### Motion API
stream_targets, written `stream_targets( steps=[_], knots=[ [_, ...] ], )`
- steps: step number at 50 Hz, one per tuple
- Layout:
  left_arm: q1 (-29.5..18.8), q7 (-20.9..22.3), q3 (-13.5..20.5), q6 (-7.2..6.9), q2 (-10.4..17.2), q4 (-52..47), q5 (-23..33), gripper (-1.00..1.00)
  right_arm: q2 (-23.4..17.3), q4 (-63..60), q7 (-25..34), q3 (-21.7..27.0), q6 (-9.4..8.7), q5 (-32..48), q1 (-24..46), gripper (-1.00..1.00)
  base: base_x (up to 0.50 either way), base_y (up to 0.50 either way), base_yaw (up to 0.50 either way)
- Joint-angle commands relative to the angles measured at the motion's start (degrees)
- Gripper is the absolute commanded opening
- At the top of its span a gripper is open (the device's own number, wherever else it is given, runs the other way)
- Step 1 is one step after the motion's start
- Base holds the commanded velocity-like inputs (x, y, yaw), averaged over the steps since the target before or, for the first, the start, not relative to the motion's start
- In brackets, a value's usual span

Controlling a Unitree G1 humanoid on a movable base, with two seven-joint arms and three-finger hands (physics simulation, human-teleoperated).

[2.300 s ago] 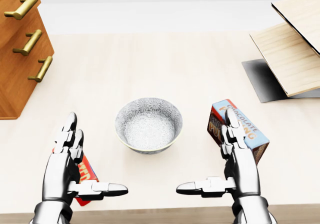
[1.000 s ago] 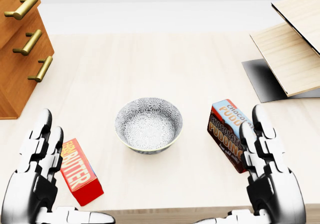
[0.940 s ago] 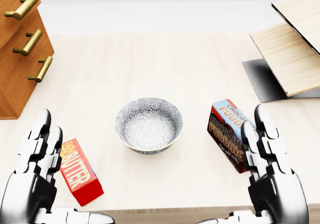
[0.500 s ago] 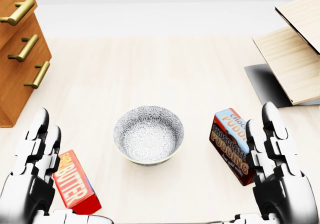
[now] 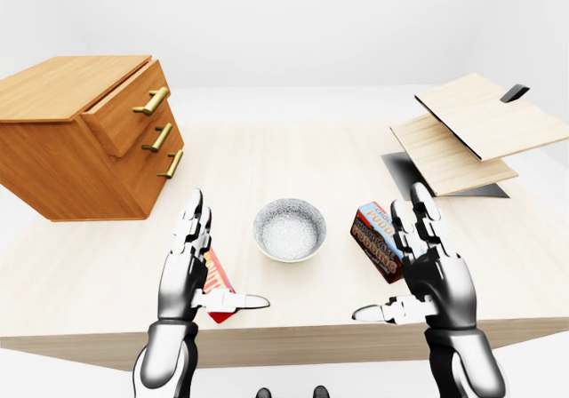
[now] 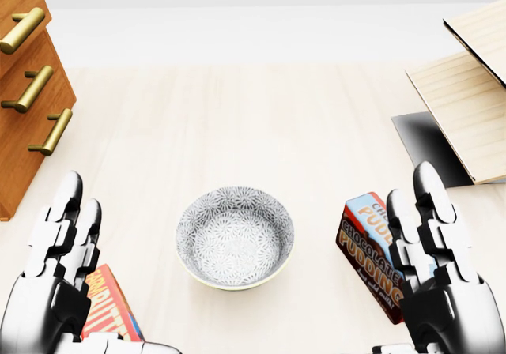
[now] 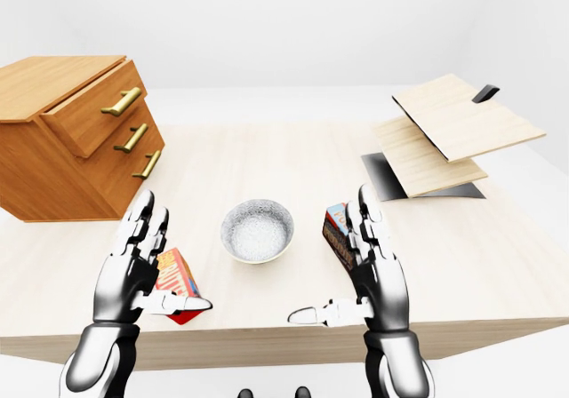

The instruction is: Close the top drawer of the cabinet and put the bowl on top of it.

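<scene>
A grey patterned bowl [image 6: 235,236] sits upright on the pale table [image 6: 237,125], between my two hands. The wooden cabinet [image 5: 76,136] stands at the left of the table; its top drawer [image 5: 129,114], with a brass handle, juts out past the two below. My left hand [image 5: 200,269] hovers open to the left of the bowl, fingers straight, thumb pointing right. My right hand [image 5: 416,269] hovers open to the right of the bowl, thumb pointing left. Neither hand touches the bowl.
A red butter box [image 6: 107,310] lies partly under my left hand. A chocolate pudding box [image 6: 370,247] stands just left of my right hand. Two tilted wooden boards [image 5: 467,131] on a dark base occupy the right of the table.
</scene>
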State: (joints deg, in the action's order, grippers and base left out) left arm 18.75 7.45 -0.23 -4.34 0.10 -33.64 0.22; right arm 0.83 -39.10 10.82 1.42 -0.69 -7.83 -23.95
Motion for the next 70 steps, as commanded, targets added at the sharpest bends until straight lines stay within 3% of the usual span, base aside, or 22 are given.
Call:
stream_targets(
  steps=[1, 28, 43, 44, 48, 51, 54, 59, 70],
  knots=[
    [0.27, 0.09, -0.37, -0.07, 0.08, -0.28, -0.04, 1.0, -0.09, -0.68, 0.84, -0.25, 0.23, -0.6, -0.88, 1.0, 0.0, 0.0, 0.0],
    [0.25, 0.35, -0.25, 0.02, 0.12, -0.26, -0.22, 1.0, -0.18, -0.79, 1.56, -0.34, 0.95, -1.09, -1.25, 1.0, 0.0, 0.0, 0.0],
    [0.2, 0.41, -0.22, 0.25, 0.18, 0.0, -0.27, 1.0, -0.1, -0.68, 1.25, -0.41, 0.45, -0.57, -0.96, 1.0, 0.0, 0.0, 0.0],
    [0.12, 0.46, -0.14, 0.28, 0.19, 0.15, -0.33, 1.0, -0.08, -0.32, 1.37, -0.62, 1.35, -0.31, -1.19, 1.0, 0.0, 0.0, 0.0],
    [0.18, 0.56, -0.01, 0.3, 0.16, 0.08, -0.36, 1.0, -0.04, 0.09, 0.75, -0.64, 1.96, 0.03, -1.03, 1.0, 0.0, 0.0, 0.0],
    [0.26, 0.6, -0.02, 0.3, 0.13, 0.0, -0.32, 1.0, -0.39, 0.11, 1.33, -0.58, 1.23, -0.82, -0.82, 1.0, 0.0, 0.0, 0.0],
    [0.17, 0.6, -0.02, 0.33, 0.12, 0.15, -0.25, 1.0, -0.27, 0.53, 0.97, -0.92, 2.86, 0.64, -1.05, 1.0, 0.0, 0.0, 0.0],
    [0.09, 0.64, 0.1, 0.23, 0.09, 0.13, -0.36, 1.0, -0.31, 0.46, 0.9, -0.84, 3.41, 0.44, -1.16, 1.0, 0.0, 0.09, 0.0],
    [0.3, 0.54, -0.21, 0.01, 0.08, -0.28, -0.18, 1.0, -0.46, 0.12, 1.18, -0.87, 3.34, 0.16, -1.49, 1.0, 0.02, 0.47, 0.0]
  ],
)
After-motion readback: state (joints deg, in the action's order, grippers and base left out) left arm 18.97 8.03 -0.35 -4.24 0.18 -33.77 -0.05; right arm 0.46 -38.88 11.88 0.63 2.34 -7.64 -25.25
